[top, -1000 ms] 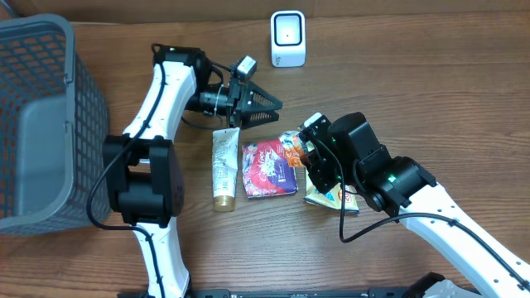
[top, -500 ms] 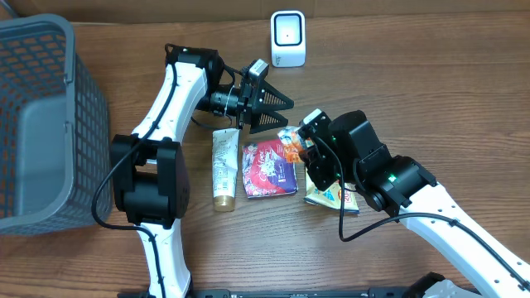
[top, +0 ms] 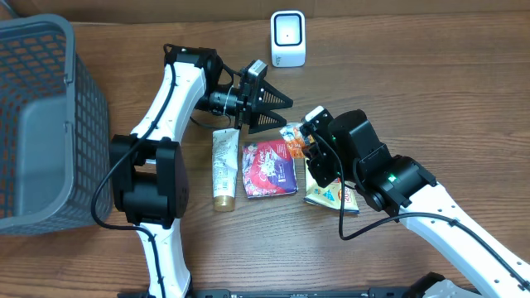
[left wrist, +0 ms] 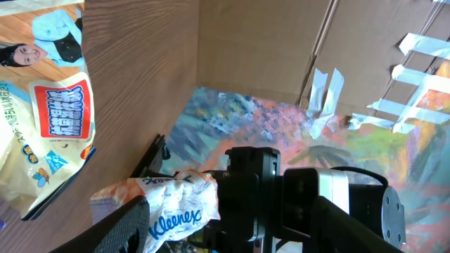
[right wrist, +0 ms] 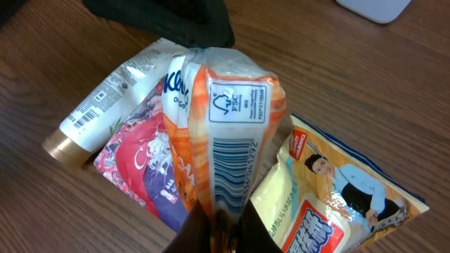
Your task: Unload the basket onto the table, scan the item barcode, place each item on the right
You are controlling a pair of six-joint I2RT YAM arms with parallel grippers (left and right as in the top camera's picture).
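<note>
My right gripper (top: pixel 306 151) is shut on an orange and white Kleenex tissue pack (top: pixel 294 137) and holds it up above the other items. In the right wrist view the pack (right wrist: pixel 225 119) stands on end out of my gripper (right wrist: pixel 221 225), with its barcode (right wrist: pixel 235 169) facing the camera. My left gripper (top: pixel 285 114) hangs open just left of the pack, fingers pointing right. The left wrist view shows the pack (left wrist: pixel 179 207) close to one finger (left wrist: pixel 126 225), not gripped. A white scanner (top: pixel 287 38) stands at the back of the table.
A grey mesh basket (top: pixel 41 124) fills the left side. A cream tube (top: pixel 224 165), a red pouch (top: pixel 267 168) and a yellow snack bag (top: pixel 331 194) lie on the table beneath and beside the grippers.
My left arm has swung right, bringing its gripper close to the tissue pack with the jaws a little wider. My right gripper has nudged the pack slightly upward.
</note>
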